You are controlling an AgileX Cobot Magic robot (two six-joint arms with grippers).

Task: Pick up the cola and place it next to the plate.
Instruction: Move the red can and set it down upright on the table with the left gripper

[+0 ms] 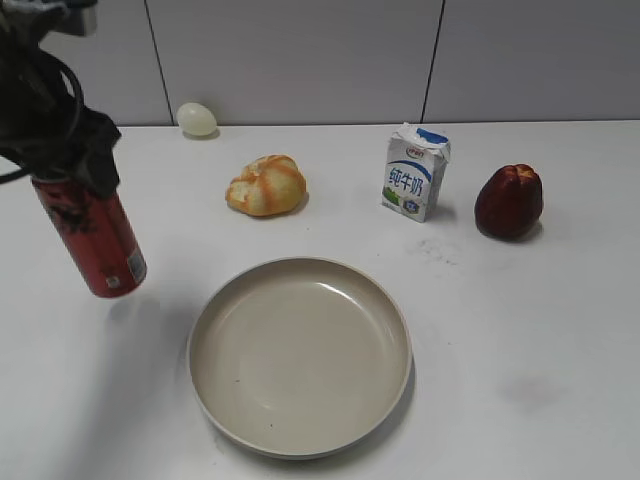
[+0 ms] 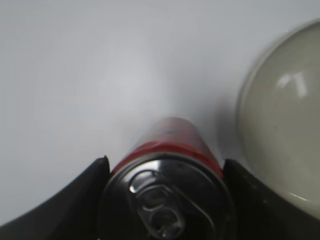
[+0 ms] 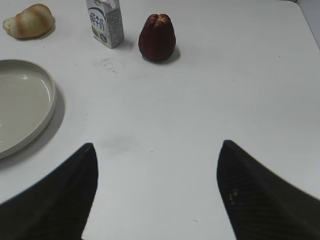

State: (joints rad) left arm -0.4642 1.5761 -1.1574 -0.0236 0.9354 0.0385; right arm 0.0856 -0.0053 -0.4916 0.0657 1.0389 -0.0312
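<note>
The cola (image 1: 95, 240) is a slim red can with black markings, tilted, at the far left, left of the plate. My left gripper (image 1: 70, 170) is shut on its upper part from above. It seems to hang just above the table. In the left wrist view the black fingers of the left gripper (image 2: 165, 161) press both sides of the cola (image 2: 172, 135), whose silver top and pull tab face the camera. The beige plate (image 1: 215, 330) lies front centre, and its rim shows in the left wrist view (image 2: 250, 100). My right gripper (image 3: 157, 150) is open and empty over bare table, right of the plate (image 3: 47, 80).
A bread roll (image 1: 266, 186), a white-and-blue milk carton (image 1: 415, 173) and a dark red fruit (image 1: 509, 201) stand in a row behind the plate. A pale egg-shaped thing (image 1: 197, 119) lies by the back wall.
</note>
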